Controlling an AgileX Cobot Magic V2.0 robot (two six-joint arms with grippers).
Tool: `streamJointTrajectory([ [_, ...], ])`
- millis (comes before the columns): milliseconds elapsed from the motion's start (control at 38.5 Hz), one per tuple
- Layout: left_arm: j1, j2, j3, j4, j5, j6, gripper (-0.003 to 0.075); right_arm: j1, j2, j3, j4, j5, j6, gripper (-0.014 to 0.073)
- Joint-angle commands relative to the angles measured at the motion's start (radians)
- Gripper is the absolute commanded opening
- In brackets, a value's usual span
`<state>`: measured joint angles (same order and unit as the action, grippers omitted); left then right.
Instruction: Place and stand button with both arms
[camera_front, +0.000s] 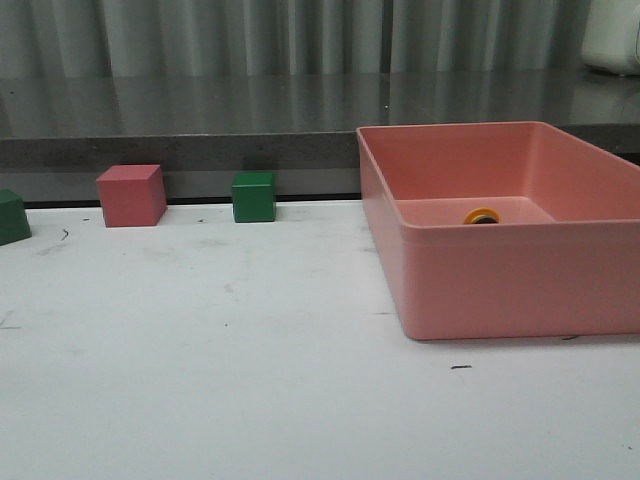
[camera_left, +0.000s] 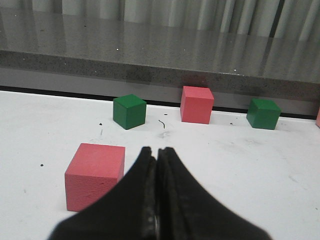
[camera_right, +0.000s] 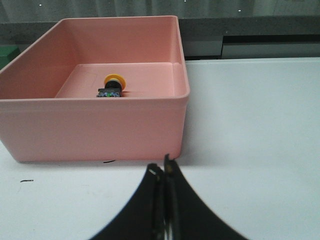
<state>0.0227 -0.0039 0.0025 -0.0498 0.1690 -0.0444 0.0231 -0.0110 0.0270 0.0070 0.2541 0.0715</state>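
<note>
The button (camera_right: 113, 86) lies on its side on the floor of the pink bin (camera_right: 100, 120), yellow cap toward the far wall; in the front view its yellow cap (camera_front: 481, 216) and some of its black body show over the bin's near wall (camera_front: 520, 285). My right gripper (camera_right: 162, 169) is shut and empty, well above the white table just outside the bin's near wall. My left gripper (camera_left: 158, 150) is shut and empty, beside a pink cube (camera_left: 95, 175). Neither arm shows in the front view.
A pink cube (camera_front: 131, 195), a green cube (camera_front: 254, 197) and another green cube (camera_front: 12, 216) stand along the table's back edge. The left wrist view shows two green cubes (camera_left: 129, 111) (camera_left: 263, 113) and a second pink cube (camera_left: 196, 104). A grey ledge runs behind.
</note>
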Motion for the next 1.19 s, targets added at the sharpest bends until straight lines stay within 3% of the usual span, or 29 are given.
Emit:
streamJointTrajectory([
  [0, 0.002, -0.023, 0.008, -0.006, -0.09, -0.006, -0.002, -0.005, -0.017, -0.004, 0.0, -0.087, -0.004, -0.0071],
  [856, 0.002, -0.023, 0.008, -0.006, -0.09, -0.006, -0.002, -0.005, -0.017, -0.004, 0.0, -0.089, -0.003, -0.0071],
  [1168, 0.002, -0.023, 0.008, -0.006, -0.091, -0.006, -0.002, -0.005, -0.017, -0.005, 0.003, -0.172, 0.003, -0.0071],
])
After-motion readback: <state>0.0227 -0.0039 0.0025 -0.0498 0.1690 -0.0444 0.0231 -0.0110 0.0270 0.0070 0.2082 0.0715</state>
